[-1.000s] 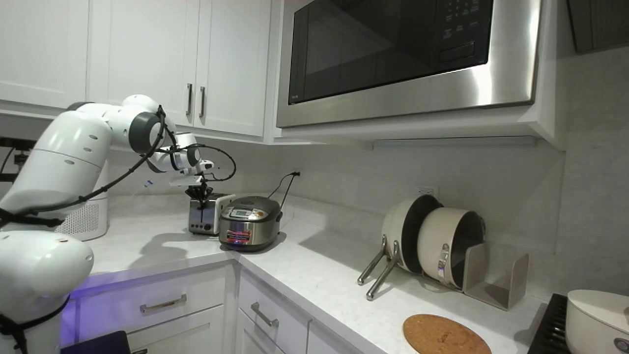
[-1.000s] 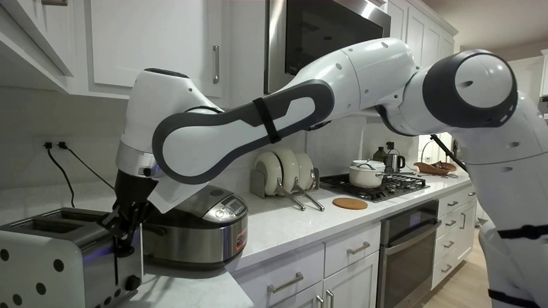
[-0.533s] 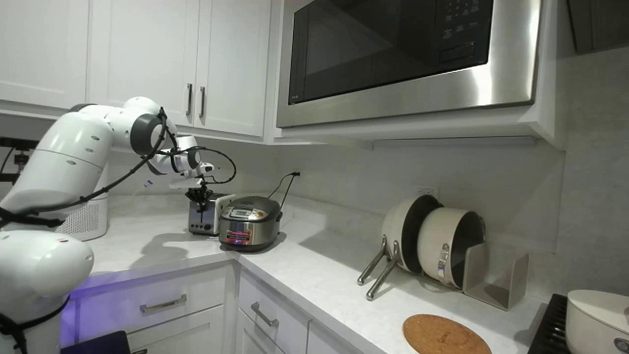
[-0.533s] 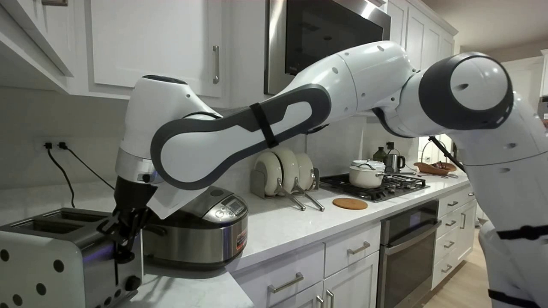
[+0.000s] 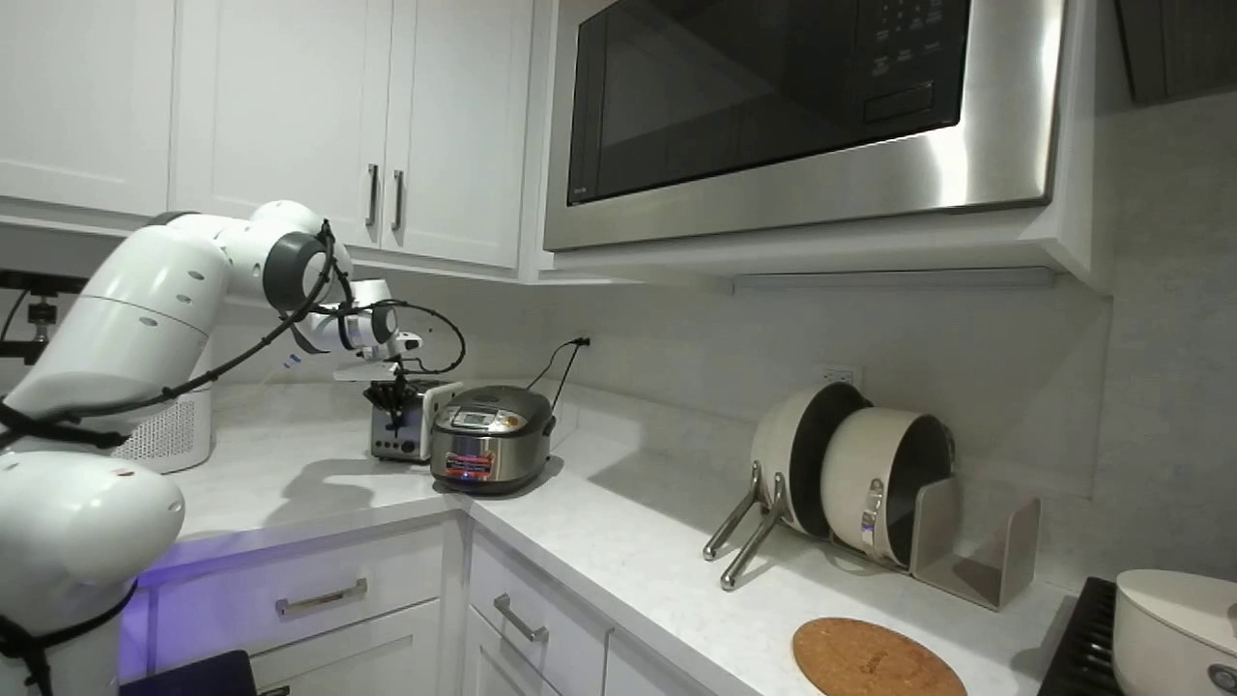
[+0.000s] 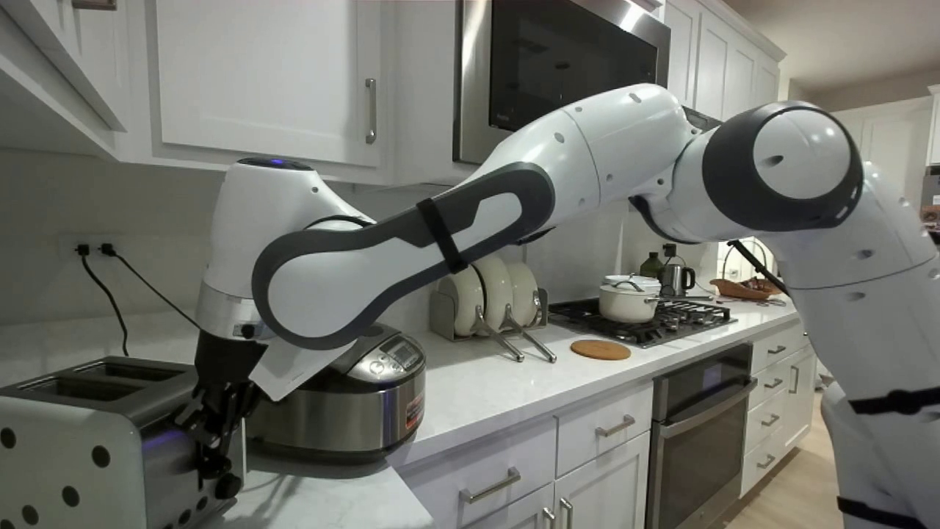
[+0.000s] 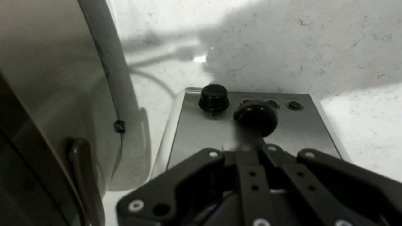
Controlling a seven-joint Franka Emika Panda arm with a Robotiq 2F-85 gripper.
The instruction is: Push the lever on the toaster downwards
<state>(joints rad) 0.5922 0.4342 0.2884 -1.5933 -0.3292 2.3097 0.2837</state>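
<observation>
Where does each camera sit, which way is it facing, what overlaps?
In an exterior view: near the stovetop, facing the corner with the rice cooker; arm at picture left.
In an exterior view: close beside the toaster, facing along the counter toward the stovetop; arm enters from picture right, down to the gripper.
Wrist view: on the wrist, looking down at the toaster's lever; gripper enters from the bottom.
Both exterior views share the microwave and pans; all three share toaster and rice cooker.

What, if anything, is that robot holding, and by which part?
Nothing, apparently: the gripper looks shut, its tip seemingly on top of the toaster lever, not around it.
</observation>
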